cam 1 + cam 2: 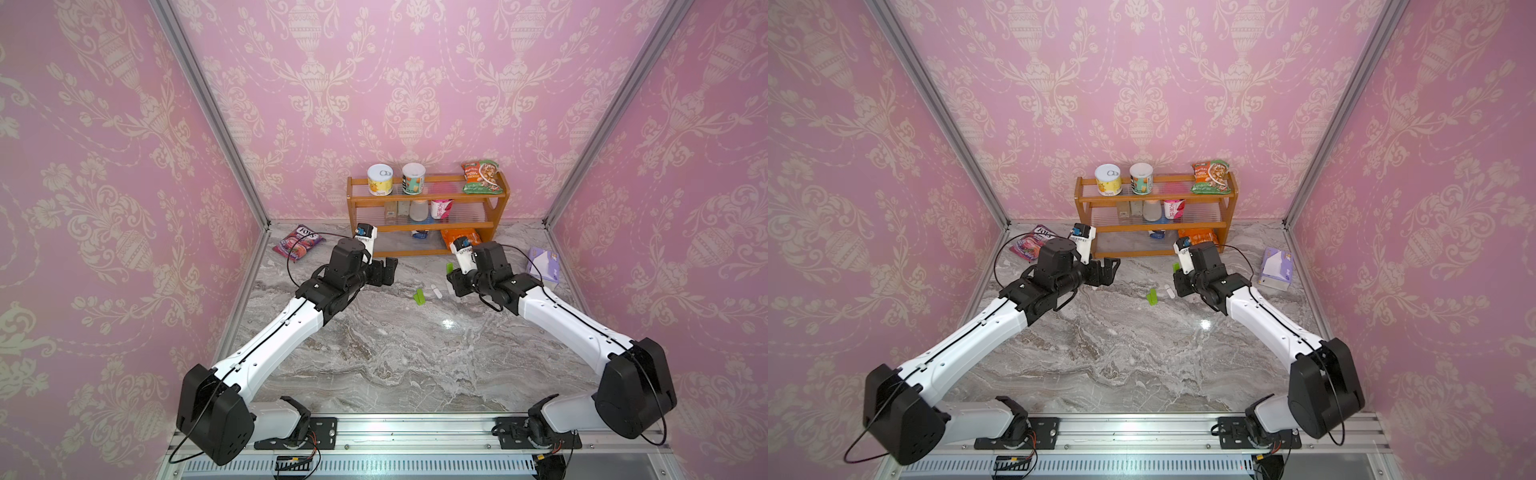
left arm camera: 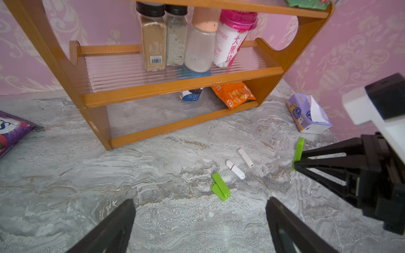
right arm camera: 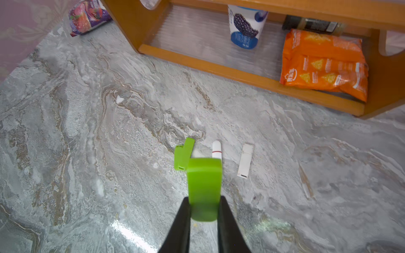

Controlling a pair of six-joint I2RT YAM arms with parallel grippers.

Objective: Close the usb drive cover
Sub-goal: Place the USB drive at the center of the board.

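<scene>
- The marble table [image 1: 374,353] carries the whole show, with the wooden shelf [image 1: 407,252] at its far edge, clear of the action in front of it.
- The left gripper [image 1: 390,269] hangs above the table near the shelf's front rail. Its fingers [image 2: 114,223] are spread wide with nothing between them. By the look of it, it is on the move off to one side, free to come in as the pushing hand.
- The right gripper [image 3: 204,202] is the holder. Its fingers are narrowed onto the near end of the green usb drive [image 3: 205,179], which is lifted off the table. Most of the drive juts out beyond the tips, presumably so the cover end stays reachable.
- Here the views split. The right wrist view gives that drive broadside, a plain green slab. The left wrist view catches it edge-on, a thin strip standing up from the fingertips. Neither settles whether its cover sits fully shut.
- A second green drive [image 2: 220,189] lies flat on the table between the two grippers, its swivel cover swung out in a V, plainly not closed. Only the right wrist view shows the slot at its end, while both top views reduce it to a green fleck.
- Just beside it lie a white capped stick [image 2: 235,169] with a red ring and a white flat stick [image 2: 245,157], set slightly apart. Both wrist views separate them cleanly, but the top views barely resolve them.
</scene>
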